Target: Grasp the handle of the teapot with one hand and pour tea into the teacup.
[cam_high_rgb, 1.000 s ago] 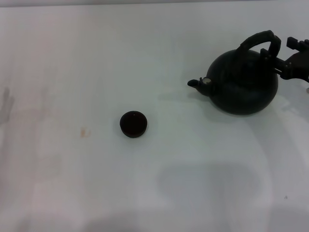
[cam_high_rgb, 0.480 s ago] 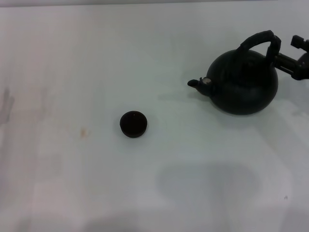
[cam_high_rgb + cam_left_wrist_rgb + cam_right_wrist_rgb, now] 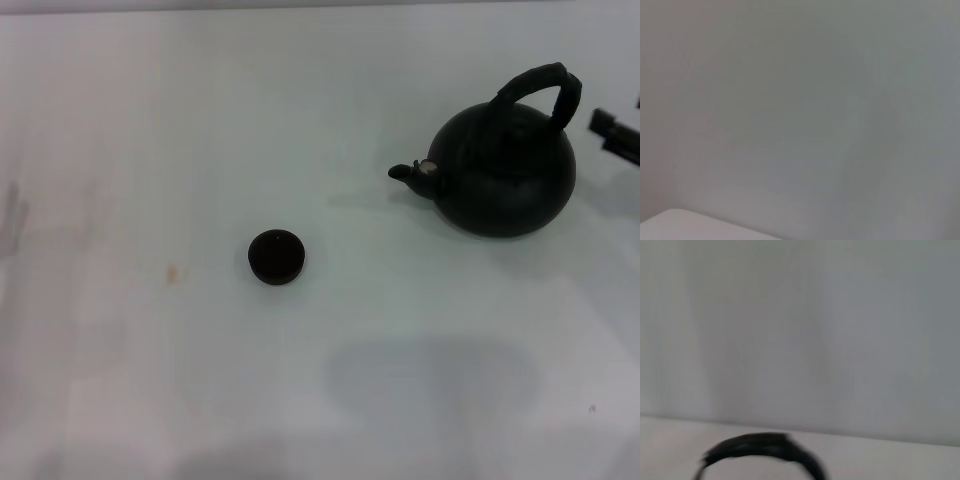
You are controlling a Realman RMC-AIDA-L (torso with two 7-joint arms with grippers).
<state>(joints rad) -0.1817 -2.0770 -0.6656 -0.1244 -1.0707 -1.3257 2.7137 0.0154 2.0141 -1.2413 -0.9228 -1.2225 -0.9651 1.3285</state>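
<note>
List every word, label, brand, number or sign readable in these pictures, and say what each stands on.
None: no text, number or sign shows in any view.
Round matte black teapot with arched dark handle: no marking visible.
Tiny dark brown-black teacup: plain.
White table: bare of writing; only a faint stain.
Right gripper at the head view's edge: no label readable.

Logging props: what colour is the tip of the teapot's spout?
Silvery, against the matte black teapot; the spout tip shows best in the head view.

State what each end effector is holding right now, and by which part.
Nothing is held. The right end effector sits at the view's right edge, apart from the teapot and its handle. The left end effector is out of view.
</note>
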